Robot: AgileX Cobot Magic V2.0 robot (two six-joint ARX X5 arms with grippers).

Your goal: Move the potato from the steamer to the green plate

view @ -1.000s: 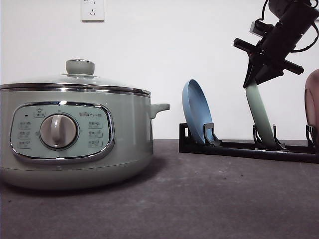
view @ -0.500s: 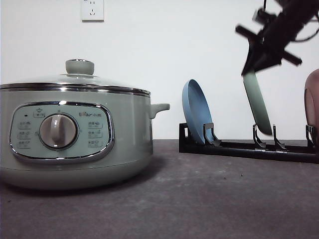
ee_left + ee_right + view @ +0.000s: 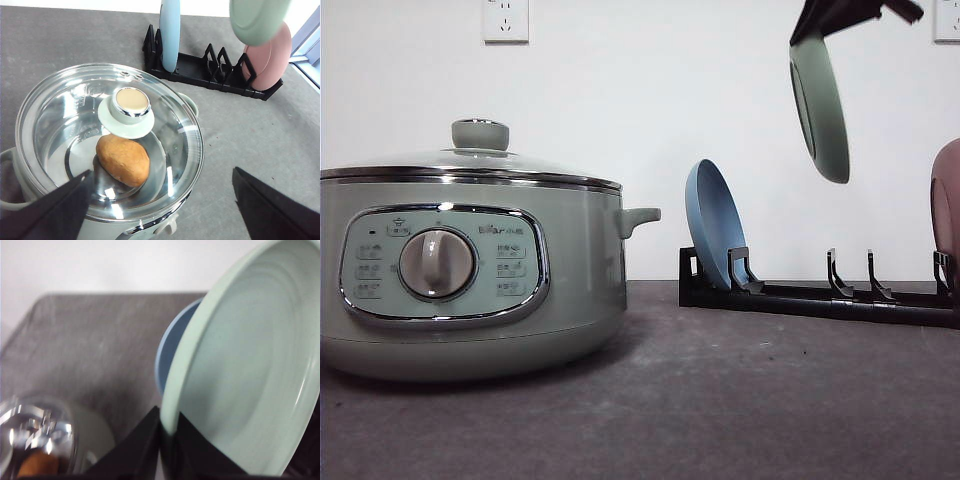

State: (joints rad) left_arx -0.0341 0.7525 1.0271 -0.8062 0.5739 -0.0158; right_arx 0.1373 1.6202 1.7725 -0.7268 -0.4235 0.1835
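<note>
The potato (image 3: 123,160) lies inside the steamer (image 3: 470,270) under its closed glass lid (image 3: 75,115). My left gripper (image 3: 162,172) hovers open above the lid, its dark fingers (image 3: 55,210) spread to either side. My right gripper (image 3: 817,28) is shut on the rim of the green plate (image 3: 820,105), which hangs on edge high above the rack. In the right wrist view the green plate (image 3: 245,375) is pinched between the fingers (image 3: 145,445) of my right gripper (image 3: 167,432), and the potato (image 3: 35,465) shows blurred through the steamer lid far below.
A black dish rack (image 3: 820,297) stands behind and right of the steamer. It holds a blue plate (image 3: 715,235) at its left end and a pink plate (image 3: 272,57) at its right end. The steamer's side handle (image 3: 642,216) points toward the rack.
My right gripper has lifted the green plate up out of its rack slot, to well above the rack. The steamer and its lid have not moved.
</note>
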